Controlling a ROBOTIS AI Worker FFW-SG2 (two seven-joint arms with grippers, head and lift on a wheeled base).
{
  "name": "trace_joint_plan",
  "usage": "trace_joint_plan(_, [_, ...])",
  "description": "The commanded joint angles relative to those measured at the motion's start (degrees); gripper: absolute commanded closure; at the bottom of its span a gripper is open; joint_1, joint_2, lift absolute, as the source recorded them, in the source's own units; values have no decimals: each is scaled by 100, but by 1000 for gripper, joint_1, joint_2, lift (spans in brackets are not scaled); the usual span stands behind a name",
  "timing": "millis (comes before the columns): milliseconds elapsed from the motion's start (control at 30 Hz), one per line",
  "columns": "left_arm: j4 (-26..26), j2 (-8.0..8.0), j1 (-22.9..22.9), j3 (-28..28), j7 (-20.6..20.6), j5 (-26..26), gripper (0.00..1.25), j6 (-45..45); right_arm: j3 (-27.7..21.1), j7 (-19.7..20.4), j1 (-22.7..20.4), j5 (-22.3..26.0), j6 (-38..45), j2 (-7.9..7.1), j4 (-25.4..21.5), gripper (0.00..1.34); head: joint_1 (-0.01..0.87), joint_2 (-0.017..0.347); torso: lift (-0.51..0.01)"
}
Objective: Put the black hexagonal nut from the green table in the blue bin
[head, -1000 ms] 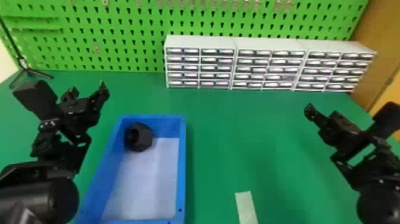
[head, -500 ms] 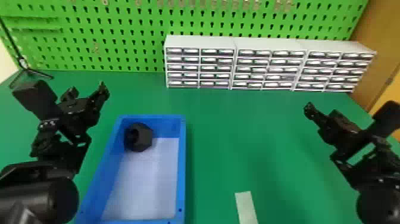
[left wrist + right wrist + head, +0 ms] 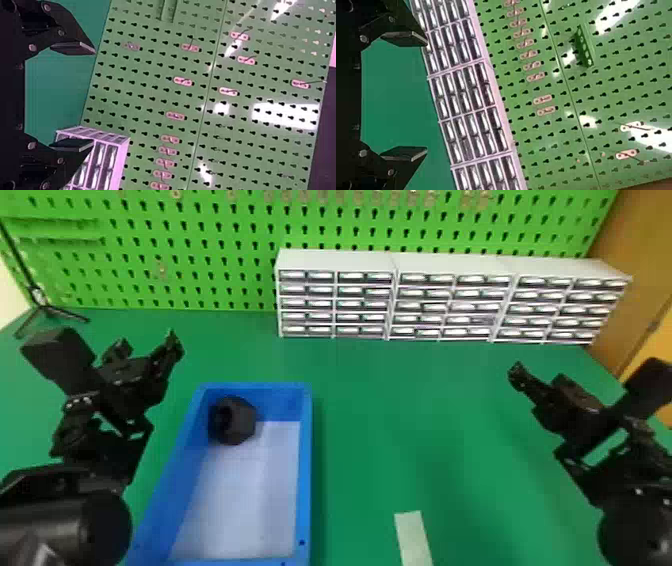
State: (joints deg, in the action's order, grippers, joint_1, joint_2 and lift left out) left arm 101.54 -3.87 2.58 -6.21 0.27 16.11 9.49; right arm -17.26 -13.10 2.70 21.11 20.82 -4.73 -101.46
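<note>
My left gripper [image 3: 94, 97] is released, its two flat fingers spread wide with only air between them, to the left of the blue bin [image 3: 306, 470]. My right gripper [image 3: 427, 96] is just as empty and spread, over on the right side of the green table [image 3: 400, 415], well apart from the bin.

Next outward from my left fingers comes the bin, and inside it, in the far left corner, sits the black hexagonal nut [image 3: 237, 420]. Its round opening faces the left wall; I cannot tell whether it leans on that wall. The near part of the bin floor is bare.

I judge the job done, so all I need now is to keep both arms away from the rim. Should I have to lift the nut again, I expect a stiff, chunky piece, probably light for its bulk and hard to damage. I would close across two opposite flats, since a pinch on the corners could let it twist or slip. The walls beside it would leave my fingers little room.

To the right of the bin a pale strip [image 3: 412, 537] lies near me; at the far edge stand the drawer cabinets [image 3: 335, 257], with the green pegboard [image 3: 200, 275] behind them
</note>
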Motion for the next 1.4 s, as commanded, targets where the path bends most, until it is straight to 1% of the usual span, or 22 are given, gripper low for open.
trace_joint_plan(0, [-3, 9, 111, 85, 0, -56, 433, 0, -85, 0, -33, 51, 45, 16, -5, 317, 692, 8, -97])
trace_joint_plan(33, [-3, 44, 93, 23, 0, -47, 433, 0, -41, 0, -15, -11, 62, 16, -5, 317, 692, 8, -97])
trace_joint_plan(100, [-3, 53, 49, -12, 0, -38, 433, 0, 21, 0, 29, -107, 62, 7, -5, 317, 692, 8, -97])
trace_joint_plan(200, [-3, 44, 41, 67, 0, -47, 433, 0, -23, 0, 11, 16, 62, -2, -5, 317, 692, 8, -97])
trace_joint_plan(400, [-3, 44, 14, 23, 0, -47, 433, 0, -5, 0, -51, 7, 54, 7, -23, 317, 692, 8, -97])
trace_joint_plan(1367, [6, 44, 58, 6, -9, -38, 433, -61, -5, 0, -7, 42, 54, -2, -93, 314, 692, 8, -97])
